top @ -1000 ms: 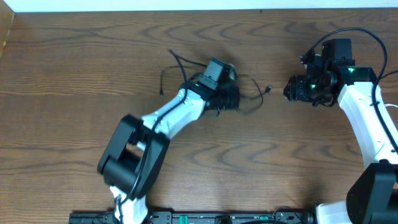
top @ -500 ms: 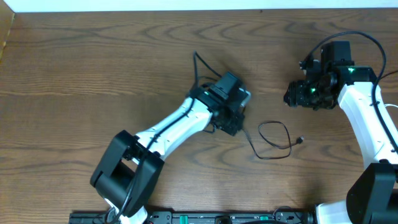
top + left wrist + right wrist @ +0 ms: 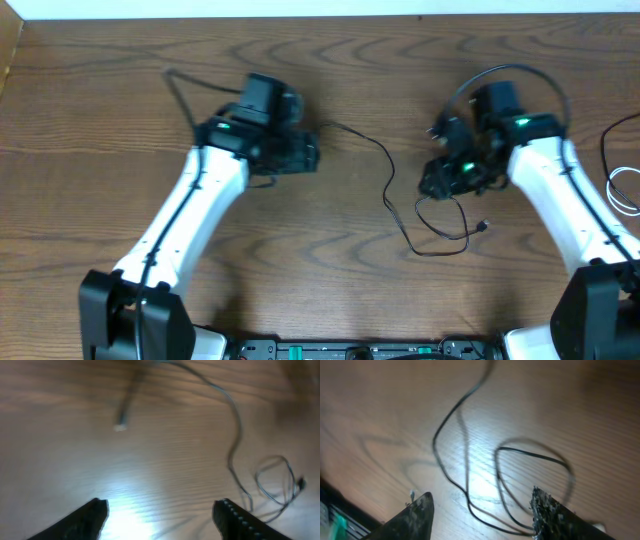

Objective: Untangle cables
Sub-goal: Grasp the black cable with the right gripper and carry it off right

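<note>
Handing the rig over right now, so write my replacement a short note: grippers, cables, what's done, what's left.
Left gripper: open, empty, above the table, left of the black cable.
Right gripper: open, empty, hovering over the cable's loop.
The black cable lies between the arms as one long strand ending in that loop beside its plug.
A thin cord at the table's right edge, likely the white one, lies apart from it.
Done: the two look separated.
Left: open out the loop.
</note>
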Controlling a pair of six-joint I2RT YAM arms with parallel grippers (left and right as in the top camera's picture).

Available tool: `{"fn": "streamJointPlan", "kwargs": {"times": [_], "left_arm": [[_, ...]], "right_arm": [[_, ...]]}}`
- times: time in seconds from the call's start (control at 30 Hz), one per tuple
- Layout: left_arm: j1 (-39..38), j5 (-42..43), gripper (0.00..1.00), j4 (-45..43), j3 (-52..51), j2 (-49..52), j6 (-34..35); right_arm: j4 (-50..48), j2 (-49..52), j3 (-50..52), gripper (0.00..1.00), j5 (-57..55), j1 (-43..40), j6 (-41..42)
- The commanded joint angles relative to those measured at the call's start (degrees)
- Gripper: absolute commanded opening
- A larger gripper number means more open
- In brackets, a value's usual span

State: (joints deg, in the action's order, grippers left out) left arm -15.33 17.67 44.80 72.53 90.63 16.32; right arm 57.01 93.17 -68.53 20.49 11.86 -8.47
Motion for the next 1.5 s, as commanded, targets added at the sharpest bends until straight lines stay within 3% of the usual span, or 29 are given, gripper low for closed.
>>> {"fn": "streamJointPlan", "kwargs": {"times": [0.0, 0.27, 0.4, 0.47, 0.5, 0.53, 0.57, 0.77, 1.2, 1.47], "left_arm": [[4.4, -0.3, 0.75, 2.8, -0.1, -0.6, 5.5], [8.9, -0.4, 0.81, 7.0, -0.1, -0.6, 5.2], [8.8, -0.4, 0.81, 7.0, -0.1, -0.6, 5.2], [8.8, -0.4, 0.82, 7.0, -0.1, -0.6, 5.2], [8.8, -0.4, 0.82, 7.1, -0.1, -0.6, 5.2], [8.8, -0.4, 0.81, 7.1, -0.1, -0.6, 5.2], [8.8, -0.4, 0.82, 7.1, -0.1, -0.6, 5.2], [8.8, -0.4, 0.82, 7.7, -0.1, -0.6, 5.2], [8.8, -0.4, 0.82, 8.0, -0.1, -0.6, 5.2], [8.8, -0.4, 0.81, 8.0, -0.1, -0.6, 5.2]], "right_arm": [[-2.7, -0.2, 3.2, 0.50, -2.4, 5.2, -3.0], [-15.0, -0.2, 14.0, 0.50, -7.8, 16.2, -2.3], [-19.3, -0.2, 18.4, 0.46, -14.8, 19.1, 3.2], [-21.0, -0.2, 19.7, 0.34, -17.3, 19.6, 5.4], [-21.7, -0.2, 20.2, 0.24, -18.3, 19.6, 6.5], [-22.4, -0.2, 20.3, 0.07, -19.2, 19.6, 7.8], [-23.0, -0.2, 20.3, 0.01, -20.0, 19.6, 9.2], [-26.0, -1.4, 15.4, 0.01, -20.6, 17.7, 10.6], [-27.5, -11.5, -15.6, 0.01, -27.9, -0.1, 10.5], [-27.5, -13.7, -17.0, 0.01, -28.1, -9.9, 5.4]]}}
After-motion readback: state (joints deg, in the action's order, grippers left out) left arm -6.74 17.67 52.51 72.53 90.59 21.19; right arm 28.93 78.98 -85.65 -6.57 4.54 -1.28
